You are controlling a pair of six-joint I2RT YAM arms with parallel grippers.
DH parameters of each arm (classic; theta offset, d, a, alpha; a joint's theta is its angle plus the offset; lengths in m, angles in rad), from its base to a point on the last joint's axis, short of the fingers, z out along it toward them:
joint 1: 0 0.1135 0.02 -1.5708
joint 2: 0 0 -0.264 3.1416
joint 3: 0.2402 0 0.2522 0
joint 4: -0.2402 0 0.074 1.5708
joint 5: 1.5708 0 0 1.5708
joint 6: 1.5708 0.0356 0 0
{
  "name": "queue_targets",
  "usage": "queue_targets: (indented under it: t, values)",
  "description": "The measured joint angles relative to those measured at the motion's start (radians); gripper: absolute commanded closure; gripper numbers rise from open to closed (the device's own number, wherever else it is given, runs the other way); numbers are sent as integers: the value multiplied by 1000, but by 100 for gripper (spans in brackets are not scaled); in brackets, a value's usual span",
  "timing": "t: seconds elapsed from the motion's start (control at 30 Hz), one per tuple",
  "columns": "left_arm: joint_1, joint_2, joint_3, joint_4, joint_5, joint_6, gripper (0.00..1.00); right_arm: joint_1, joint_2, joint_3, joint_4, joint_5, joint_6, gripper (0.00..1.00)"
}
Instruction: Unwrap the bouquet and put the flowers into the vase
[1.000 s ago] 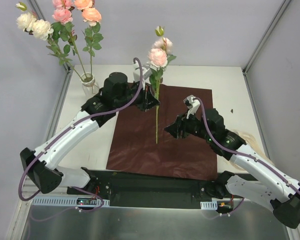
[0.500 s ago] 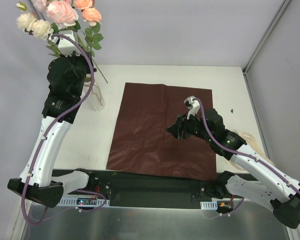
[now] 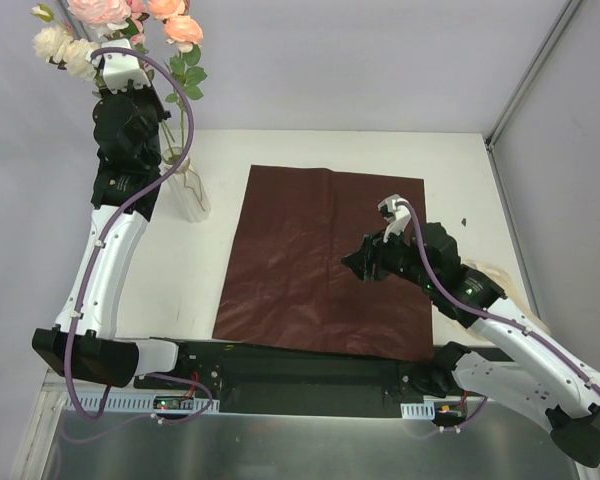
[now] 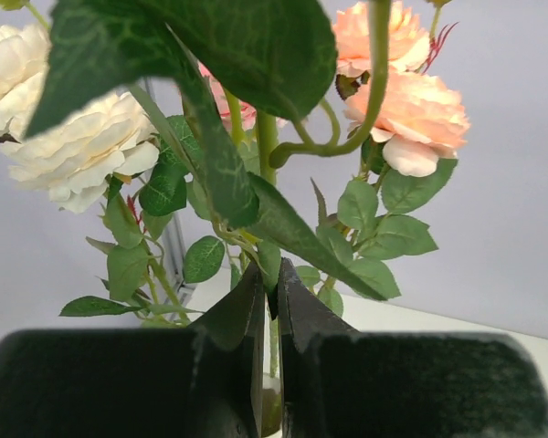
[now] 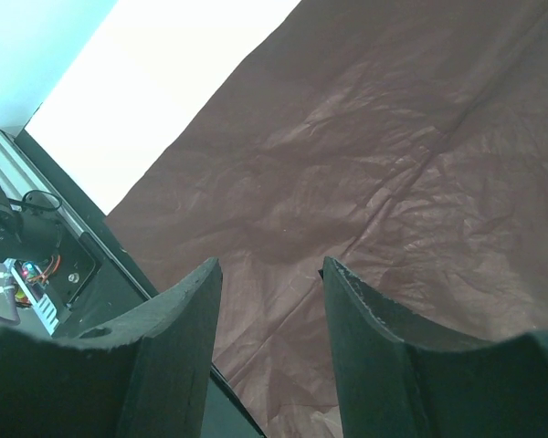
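Top external view: shows the vase (image 3: 188,192) standing at upper left of the frame on the table (image 3: 460,170), the flowers (image 3: 130,25) rising from its neck, and the dark red paper (image 3: 320,260) spread flat at centre with no stems on it. Puts the left arm (image 3: 105,260) reaching up into the blooms, fingers lost among leaves. Left wrist view supplies what is missing: left gripper (image 4: 270,290) pinched tight on one green stem (image 4: 268,151), blooms filling the upper frame. Judged to grip high so as to steer the stem's foot down the narrow neck; cannot confirm from either view that it is seated. Right wrist view shows the right gripper (image 5: 269,301) roughly half open, holding nothing, poised over the creased paper; judged parked clear of the work. Also reveals fine creasing in the sheet, not legible from above.
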State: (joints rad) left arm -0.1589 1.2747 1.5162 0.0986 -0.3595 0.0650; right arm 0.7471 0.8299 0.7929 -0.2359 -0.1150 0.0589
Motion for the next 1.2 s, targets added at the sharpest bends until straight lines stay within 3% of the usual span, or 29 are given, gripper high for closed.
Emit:
queue_targets:
  t: [0.93, 1.2]
  values:
    - [30, 37, -176, 24, -67, -29, 99, 0, -31, 0, -11, 26, -7, 49]
    - [30, 38, -215, 25, -68, -47, 66, 0, -31, 0, -11, 26, -7, 49]
